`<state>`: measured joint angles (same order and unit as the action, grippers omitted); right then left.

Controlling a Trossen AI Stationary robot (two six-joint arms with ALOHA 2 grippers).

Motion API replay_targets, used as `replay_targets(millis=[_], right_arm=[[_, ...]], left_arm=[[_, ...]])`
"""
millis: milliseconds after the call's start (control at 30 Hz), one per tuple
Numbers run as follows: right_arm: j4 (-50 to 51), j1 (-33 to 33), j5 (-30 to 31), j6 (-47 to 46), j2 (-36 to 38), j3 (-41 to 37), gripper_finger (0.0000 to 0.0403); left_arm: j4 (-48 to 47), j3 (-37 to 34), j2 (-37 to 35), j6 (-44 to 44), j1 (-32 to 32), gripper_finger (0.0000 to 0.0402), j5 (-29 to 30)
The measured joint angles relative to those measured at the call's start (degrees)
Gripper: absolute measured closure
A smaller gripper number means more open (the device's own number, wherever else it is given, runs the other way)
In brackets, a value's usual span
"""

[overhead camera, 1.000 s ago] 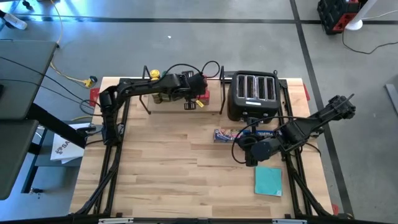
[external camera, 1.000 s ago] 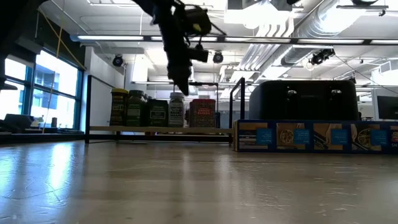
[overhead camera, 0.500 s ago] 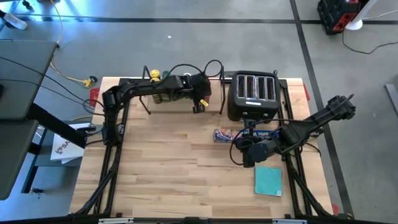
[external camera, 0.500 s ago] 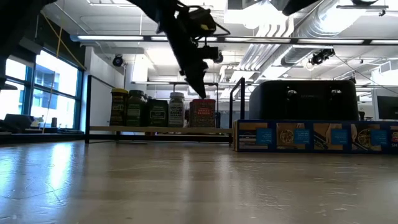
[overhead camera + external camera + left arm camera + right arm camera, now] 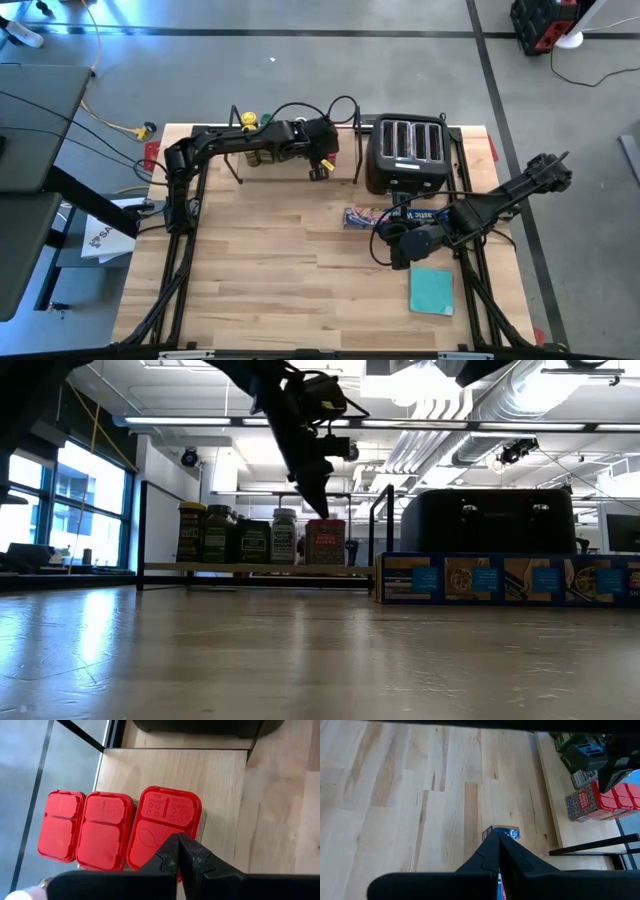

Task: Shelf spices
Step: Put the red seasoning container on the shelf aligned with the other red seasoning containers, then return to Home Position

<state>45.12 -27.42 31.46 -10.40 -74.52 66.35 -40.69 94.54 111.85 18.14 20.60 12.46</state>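
Observation:
The shelf stands at the table's far edge. A row of spices stands on it: dark jars and, at the right end, red tins. My left gripper is shut. It slants down from above onto the lid of the rightmost red tin. My right gripper is shut and hangs in the air over the left end of the blue box, holding nothing. My left gripper's shut fingertips stand at the rightmost red tin's lid, near its front edge, slanting down from above. I cannot tell whether they touch it. The tin stands upright on the shelf's wooden floor.
A black toaster stands right of the shelf, with the long blue box in front of it. A flat teal square lies near the right front. Bare wooden tabletop spreads in front of the shelf.
My left gripper has gone a little toward the table's right along the shelf, from above the white-capped jar to above the rightmost red tin. It has turned at the wrist and sunk slightly. The spices stand where they were.

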Motion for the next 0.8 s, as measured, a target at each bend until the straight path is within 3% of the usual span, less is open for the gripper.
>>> replay_targets(millis=[233,367,467,633,800], right_arm=[[-0.3,0.2,0.6,1.6,0.5,-0.6,0.0403],[-0.6,0.8,0.8,0.6,6.6,-5.8,0.0403],[-3.6,0.7,-0.1,-2.4,16.4,-12.6,0.0403],[-9.6,-0.5,-1.5,-8.1,37.0,-25.4,0.0403],[-20.1,-0.7,-7.1,-8.4,54.2,-38.0,0.0403]], left_arm=[[-1.3,-0.1,-5.6,-2.7,-0.8,0.0401,-2.3],[-5.6,-0.1,-13.3,-3.7,-0.6,0.0401,-15.4],[-5.3,-2.3,-21.8,-4.8,-0.8,0.0401,-20.6],[5.7,-19.5,-43.2,-12.2,-2.5,0.0401,-20.0],[15.3,-42.4,-68.7,-25.0,-8.2,0.0401,-11.0]])
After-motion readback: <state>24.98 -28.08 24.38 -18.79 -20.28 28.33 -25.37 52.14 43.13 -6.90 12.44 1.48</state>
